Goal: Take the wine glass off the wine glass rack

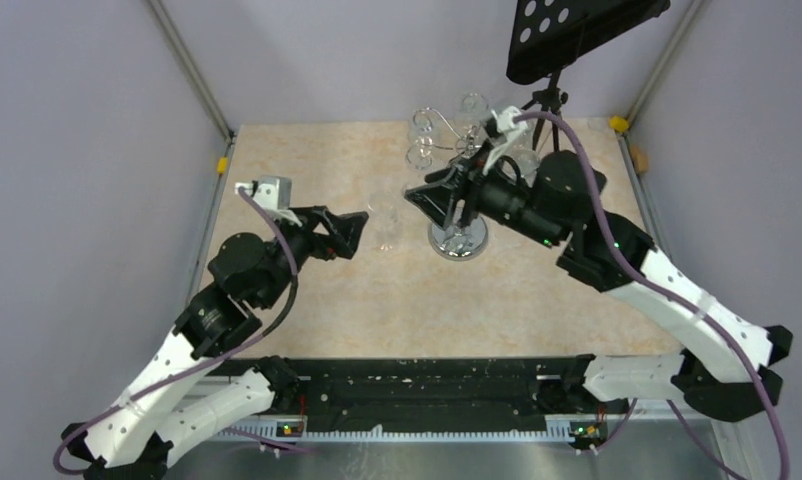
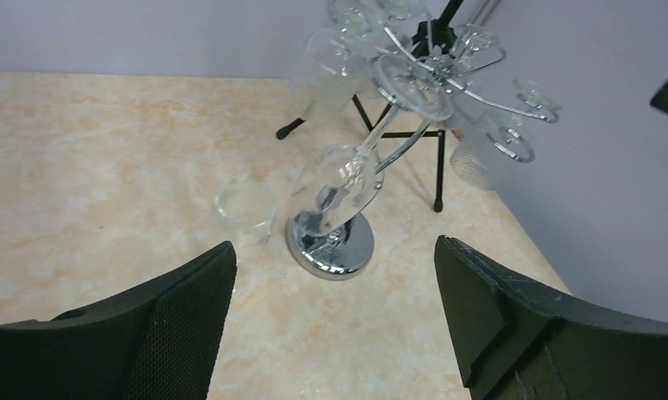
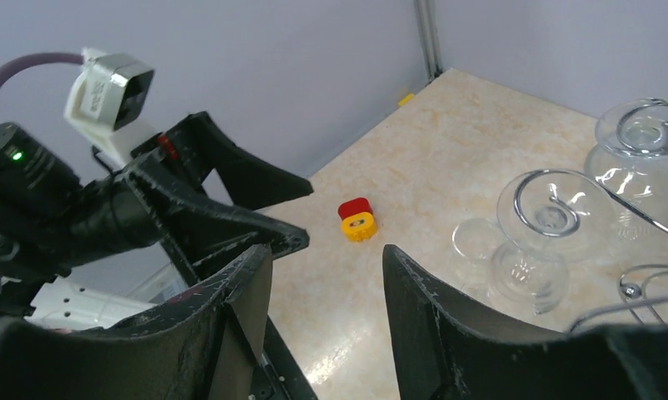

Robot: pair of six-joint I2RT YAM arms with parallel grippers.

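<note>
The silver wire wine glass rack [image 1: 457, 238] stands on its round chrome base at the back centre of the table. It also shows in the left wrist view [image 2: 331, 246]. Several clear wine glasses hang upside down from its scroll arms [image 2: 414, 79], and two show in the right wrist view [image 3: 535, 225]. One clear glass [image 1: 385, 226] stands on the table just left of the base, and it also shows ahead of the left fingers [image 2: 246, 208]. My left gripper [image 1: 355, 233] is open and empty beside that glass. My right gripper [image 1: 425, 197] is open and empty, over the rack's left side.
A black tripod music stand [image 1: 577, 35] stands behind the rack at the back right, its legs [image 2: 397, 133] close to the base. A red and yellow block [image 3: 357, 221] sits on the table's left side. Grey walls enclose the table.
</note>
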